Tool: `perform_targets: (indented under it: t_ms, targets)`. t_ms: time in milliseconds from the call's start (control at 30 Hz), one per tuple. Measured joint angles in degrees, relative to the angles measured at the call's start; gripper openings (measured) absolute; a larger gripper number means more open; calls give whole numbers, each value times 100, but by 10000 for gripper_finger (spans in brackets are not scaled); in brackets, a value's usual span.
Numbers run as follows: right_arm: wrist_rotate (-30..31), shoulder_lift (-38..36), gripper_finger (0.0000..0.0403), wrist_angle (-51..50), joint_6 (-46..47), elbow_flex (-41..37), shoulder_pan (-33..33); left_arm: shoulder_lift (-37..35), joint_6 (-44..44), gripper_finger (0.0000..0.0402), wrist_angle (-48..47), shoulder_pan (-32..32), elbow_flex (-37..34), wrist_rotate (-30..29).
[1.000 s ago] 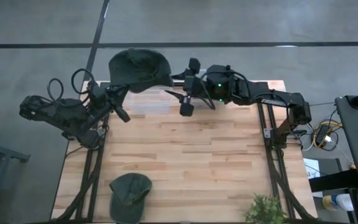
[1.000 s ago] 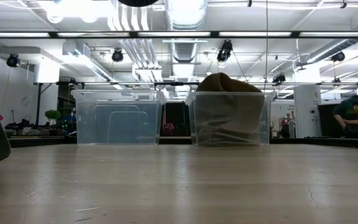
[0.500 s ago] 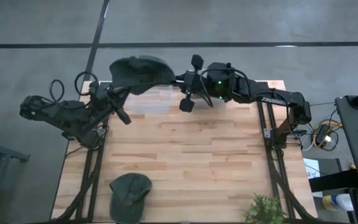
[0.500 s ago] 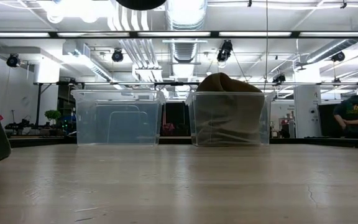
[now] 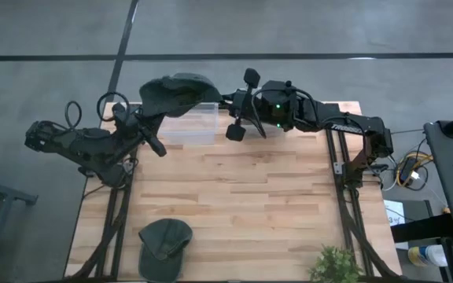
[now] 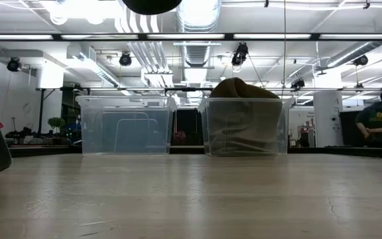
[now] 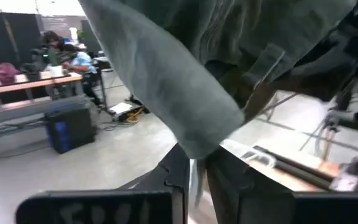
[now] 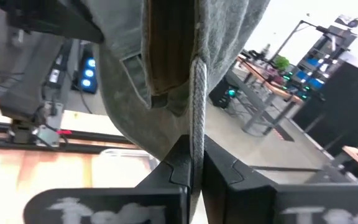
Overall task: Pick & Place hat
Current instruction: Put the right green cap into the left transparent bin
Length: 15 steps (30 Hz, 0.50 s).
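Observation:
A dark green hat (image 5: pixel 178 93) hangs in the air over the table's far edge, between my two grippers. My left gripper (image 5: pixel 148 110) is at its left side and my right gripper (image 5: pixel 225 101) at its right side, both shut on it. In the low view only the hat's dark underside (image 6: pixel 150 3) shows, at the top. A second green hat (image 5: pixel 163 240) lies flat on the table near the front left. My left gripper pinches a drooping corner of the hat's brim (image 7: pixel 207 146) between its two fingers, level, from the table's left. The hat is clear of the table. My right gripper pinches the hat's pale stitched edge (image 8: pixel 197 112) between its two fingers, next to the brown inner band (image 8: pixel 166 56). It comes level from the table's right, and the hat spreads out beyond the fingers.
An empty clear bin (image 5: pixel 191 126) stands at the far edge below the held hat. Beside it, a second clear bin (image 6: pixel 244 126) holds a brown hat. A small green plant (image 5: pixel 335 263) stands at the front right. The wooden table top (image 5: pixel 242 204) is bare in the middle.
My right gripper has shut on the hat's right edge; its fingers stood wide apart a second ago. The hat has drawn in from a broad, spread shape to a narrower one and shifted slightly away from the far edge. Both arms have stayed in place.

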Motion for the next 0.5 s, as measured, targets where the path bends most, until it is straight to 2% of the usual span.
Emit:
perform_targets:
  t_ms: [267, 433, 500]
  targets:
    - [202, -4, 9, -374, 45, 152, -279, -24, -591, 84, -983, 2, 0, -124]
    - [242, -2, 9, -815, 93, 175, -541, -30, -1596, 91, -2029, 2, 0, -95]
    - [241, -2, 9, -950, 75, 186, -641, -6, -2095, 92, -2431, 0, 0, 83]
